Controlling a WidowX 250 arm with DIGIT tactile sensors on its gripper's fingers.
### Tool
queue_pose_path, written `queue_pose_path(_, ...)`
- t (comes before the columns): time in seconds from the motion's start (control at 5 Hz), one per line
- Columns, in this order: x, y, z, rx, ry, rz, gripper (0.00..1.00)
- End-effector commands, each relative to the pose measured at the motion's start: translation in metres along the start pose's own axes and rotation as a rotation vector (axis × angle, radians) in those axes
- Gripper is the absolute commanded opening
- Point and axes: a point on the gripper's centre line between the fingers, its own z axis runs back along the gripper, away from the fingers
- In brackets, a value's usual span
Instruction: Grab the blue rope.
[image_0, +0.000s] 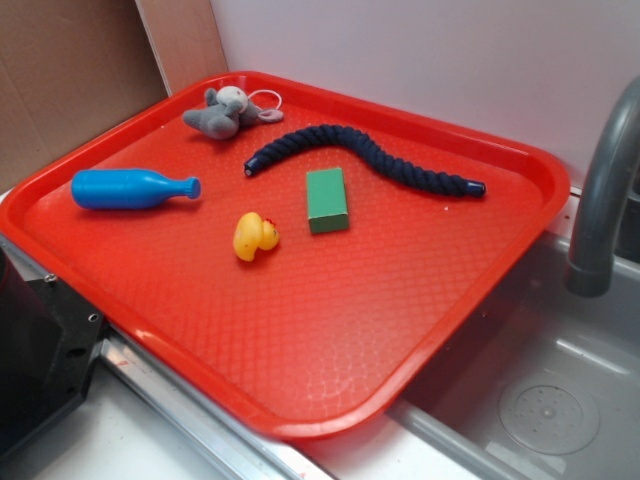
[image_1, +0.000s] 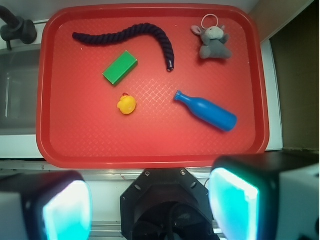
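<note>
teal-padded gripper (image_1: 150, 207) gapes wide (empty), well short of blue rope (image_1: 131, 35).

1. Even, bright, diffuse light; shadows under objects on the red tray (image_0: 300, 400) are short and soft.
2. Mild sheen on the tray's near rim in the exterior view.
3. Wrist view: gripper fingers (image_1: 235, 207) blurred, glowing cyan; tray edges bow slightly.
</note>
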Motion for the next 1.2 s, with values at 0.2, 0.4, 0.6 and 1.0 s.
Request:
queue_pose_path(0.2, 0.035, -0.004, -0.007, 0.032, 0.003, 0.032, 1.0)
queue_pose_path(0.4, 0.084, -0.006, -0.018, 0.054, 0.015, 0.042, 1.0)
queue_pose_path(0.6, 0.133, -0.001, -0.033, 0.103, 0.017, -0.007, 1.0)
queue_pose_path(1.0, 0.21, 0.031, -0.105, 0.14, 0.059, -0.316, 1.0)
